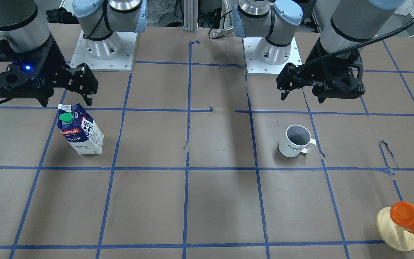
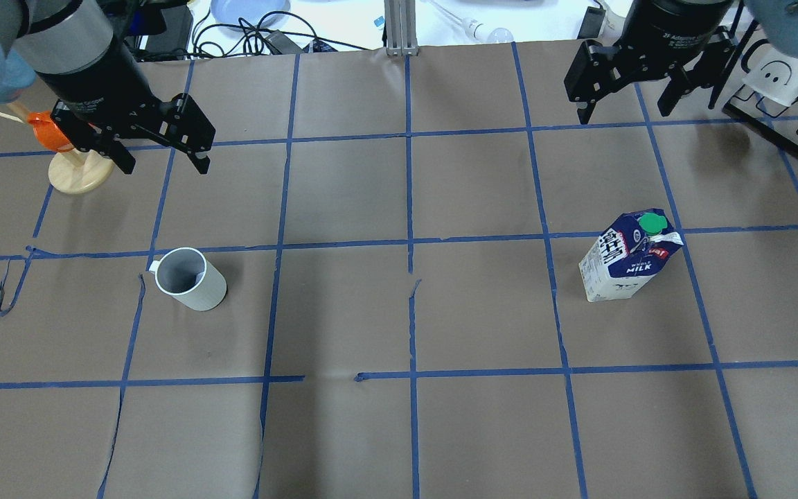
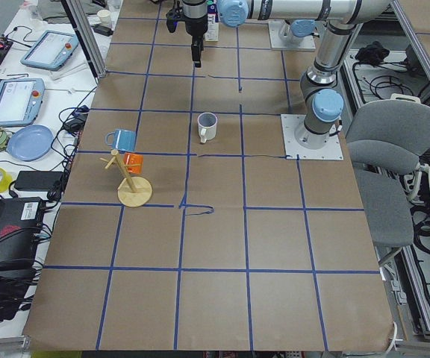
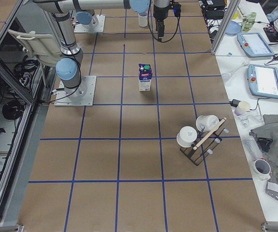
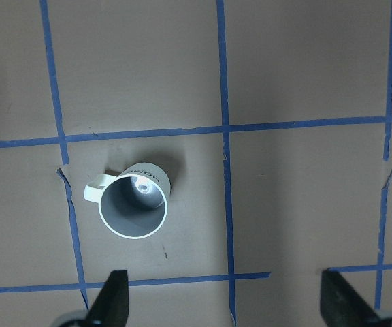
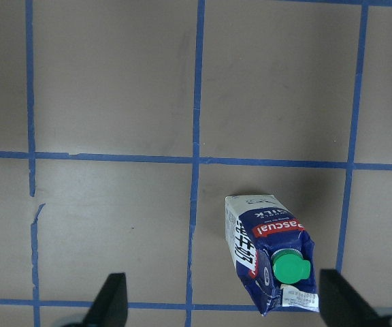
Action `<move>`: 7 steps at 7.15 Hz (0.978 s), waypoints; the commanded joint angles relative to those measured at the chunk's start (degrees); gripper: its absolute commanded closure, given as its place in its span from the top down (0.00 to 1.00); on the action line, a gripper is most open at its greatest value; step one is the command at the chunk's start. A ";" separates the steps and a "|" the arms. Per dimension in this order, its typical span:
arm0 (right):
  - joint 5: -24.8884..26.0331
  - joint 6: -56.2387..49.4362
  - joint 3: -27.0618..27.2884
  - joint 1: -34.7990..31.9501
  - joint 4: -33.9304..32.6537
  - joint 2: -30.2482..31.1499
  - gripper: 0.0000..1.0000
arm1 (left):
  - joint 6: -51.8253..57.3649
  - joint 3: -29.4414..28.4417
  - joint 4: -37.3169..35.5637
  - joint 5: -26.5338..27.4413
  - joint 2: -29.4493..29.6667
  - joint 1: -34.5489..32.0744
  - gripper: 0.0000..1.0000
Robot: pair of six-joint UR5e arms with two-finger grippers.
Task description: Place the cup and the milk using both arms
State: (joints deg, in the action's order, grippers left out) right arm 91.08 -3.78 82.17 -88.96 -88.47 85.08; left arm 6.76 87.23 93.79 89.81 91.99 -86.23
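The white cup [image 1: 295, 141] stands upright on the brown table, grey inside showing; it also shows in the overhead view [image 2: 188, 278] and in the left wrist view [image 5: 135, 204]. My left gripper [image 2: 163, 166] hangs open and empty above the table, beyond the cup and apart from it. The blue and white milk carton [image 1: 81, 131] with a green cap stands upright on the other side, seen too in the overhead view [image 2: 627, 256] and in the right wrist view [image 6: 271, 255]. My right gripper [image 2: 624, 114] is open and empty, well above and beyond the carton.
An orange cup on a wooden stand [image 2: 73, 163] sits well away from my left gripper, with a blue cup [image 3: 122, 139] beside it. A black rack with white cups [image 2: 780, 76] stands well away from my right gripper. Blue tape lines grid the table.
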 commanded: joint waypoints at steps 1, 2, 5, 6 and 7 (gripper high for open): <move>-0.20 0.09 0.01 0.02 -0.04 0.00 1.00 | 0.01 0.13 -0.01 0.01 -0.14 0.09 1.00; -0.20 0.09 0.01 0.02 -0.04 -0.17 1.00 | 0.01 0.13 0.08 0.27 -0.14 0.09 1.00; -0.20 0.09 0.01 0.02 -0.04 -0.09 1.00 | -0.08 0.22 -0.10 0.89 -0.23 0.09 1.00; -0.20 0.09 0.01 0.02 -0.04 -0.09 1.00 | -0.08 0.22 -0.01 0.89 -0.23 0.09 1.00; -0.20 0.09 0.01 0.02 -0.04 -0.09 1.00 | -0.08 0.22 -0.01 0.89 -0.23 0.01 1.00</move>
State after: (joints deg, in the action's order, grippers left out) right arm 90.88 -3.69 82.18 -88.95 -88.50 84.99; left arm 6.69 87.44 93.76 90.69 91.76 -86.16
